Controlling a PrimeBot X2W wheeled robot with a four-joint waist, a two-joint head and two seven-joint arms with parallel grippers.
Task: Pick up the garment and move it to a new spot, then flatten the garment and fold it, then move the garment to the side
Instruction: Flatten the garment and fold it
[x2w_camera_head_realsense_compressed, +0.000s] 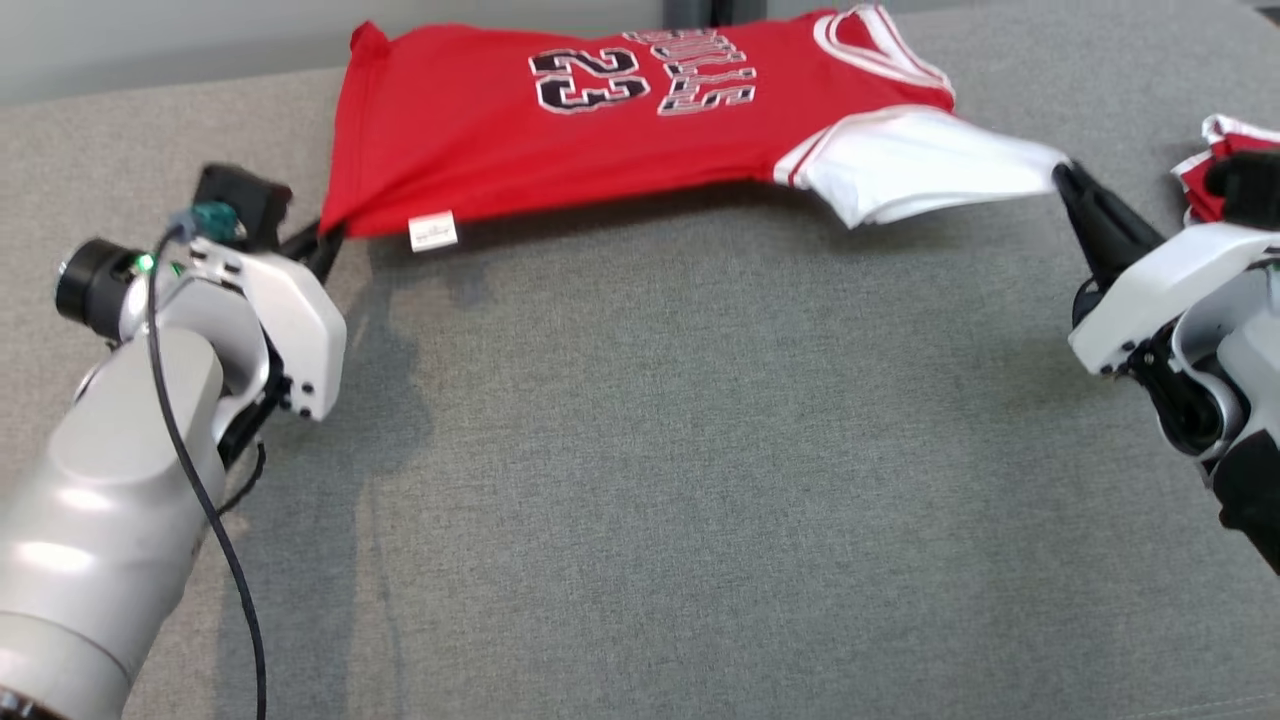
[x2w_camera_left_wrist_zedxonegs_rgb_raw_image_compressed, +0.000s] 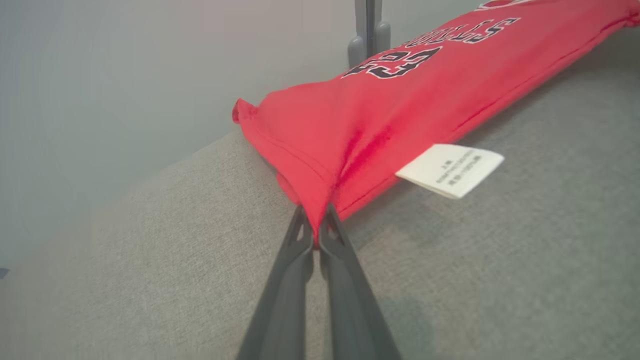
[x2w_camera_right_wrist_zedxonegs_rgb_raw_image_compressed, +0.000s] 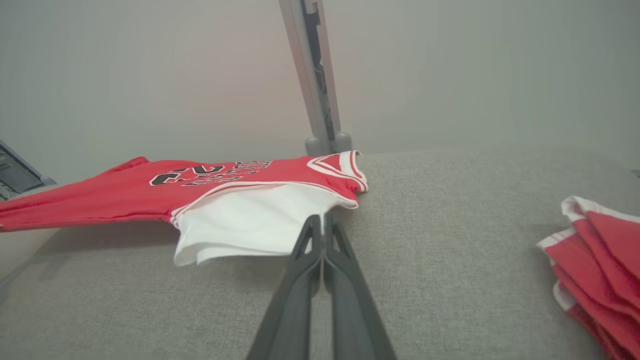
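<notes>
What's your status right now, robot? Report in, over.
Left claw shut on jersey hem corner; right claw shut on its white sleeve. Jersey stretched between them, near edge lifted. Red-and-white clothes pile off to right, not in the way.

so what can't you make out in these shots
- Tag print: too small and blurred, left wrist view.
- Red pile: cut off by the right wrist view's edge; what it is stays unclear.
- Left gripper tips: head view, tucked under the garment hem.

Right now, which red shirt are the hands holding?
The shirt with the 23, stretched between them: left hand pinches its hem corner by the white tag, right hand its white sleeve. The other red-and-white bundle lies apart at the right.
</notes>
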